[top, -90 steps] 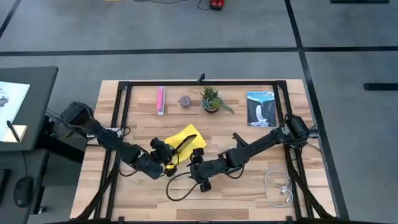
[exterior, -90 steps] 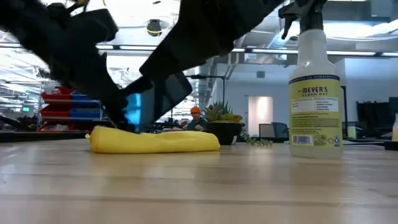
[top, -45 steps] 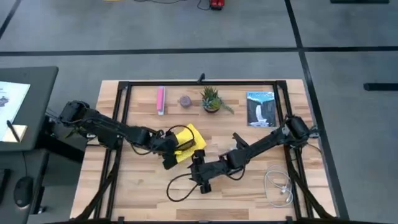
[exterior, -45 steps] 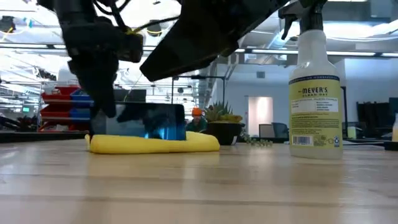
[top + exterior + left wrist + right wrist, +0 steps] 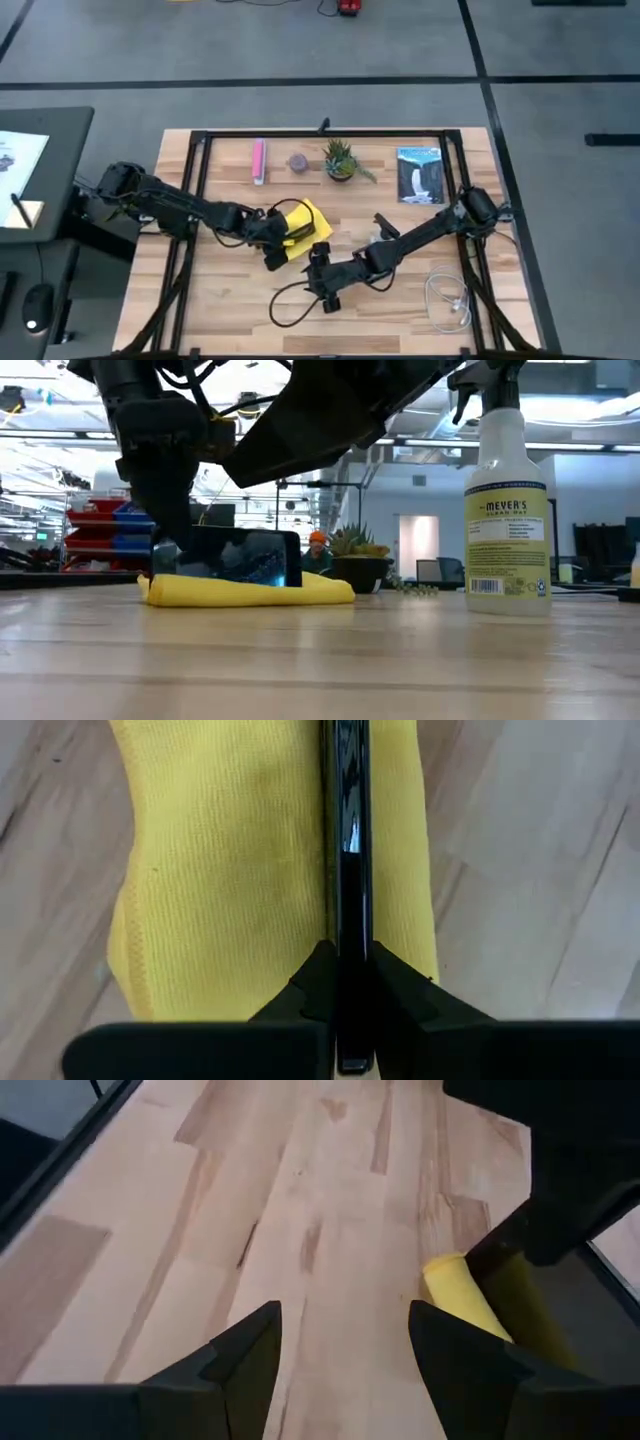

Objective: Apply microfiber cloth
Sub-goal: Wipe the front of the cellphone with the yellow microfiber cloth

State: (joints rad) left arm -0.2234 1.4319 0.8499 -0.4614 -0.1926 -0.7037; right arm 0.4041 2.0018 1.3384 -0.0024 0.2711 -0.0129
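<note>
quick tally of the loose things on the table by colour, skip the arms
yellow: 1, microfiber cloth
black: 1, phone
pink: 1, bar
green: 1, plant
white: 2, cable, spray bottle
blue: 1, booklet
purple: 1, round object
total: 8

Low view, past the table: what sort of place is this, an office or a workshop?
Probably a large open lab or workshop. Behind the wooden table run bright ceiling lights and red and blue storage bins, and a person in an orange cap sits far back.
</note>
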